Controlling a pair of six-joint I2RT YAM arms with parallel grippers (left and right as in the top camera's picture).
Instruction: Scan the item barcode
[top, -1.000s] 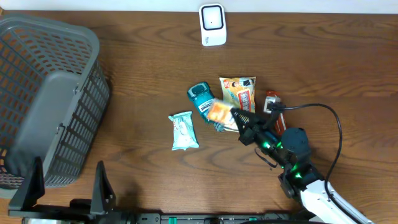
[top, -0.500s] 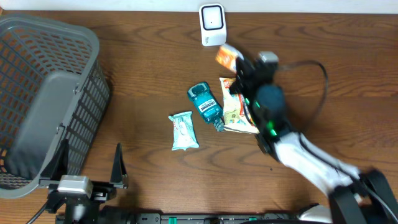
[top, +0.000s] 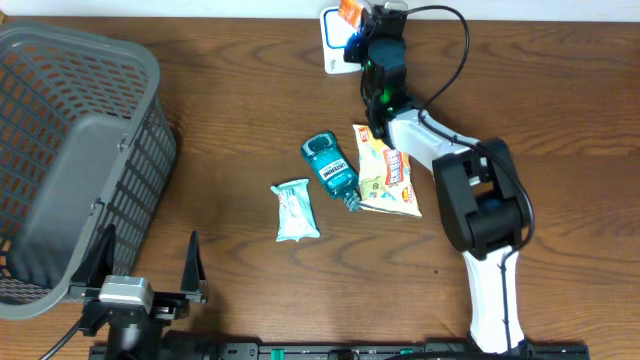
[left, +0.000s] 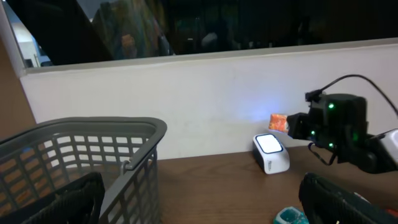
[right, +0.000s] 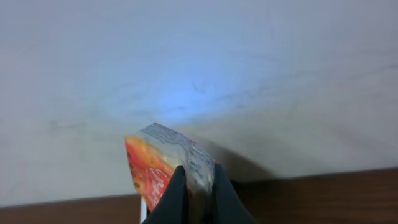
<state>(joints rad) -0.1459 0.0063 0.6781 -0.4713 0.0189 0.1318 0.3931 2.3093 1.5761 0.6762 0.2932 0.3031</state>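
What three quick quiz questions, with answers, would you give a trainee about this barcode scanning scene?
1. True or false: the right gripper is shut on the small orange snack packet.
2. Which thing is that packet held closest to? A the white box-shaped scanner; B the grey plastic basket; C the teal plastic bottle.
3. How many grocery items lie on the brown wooden table, not held?
Key: 1 true. 2 A. 3 four: the teal bottle, the pale mint wrapped packet, the orange-and-white snack bag and the red wrapped bar.
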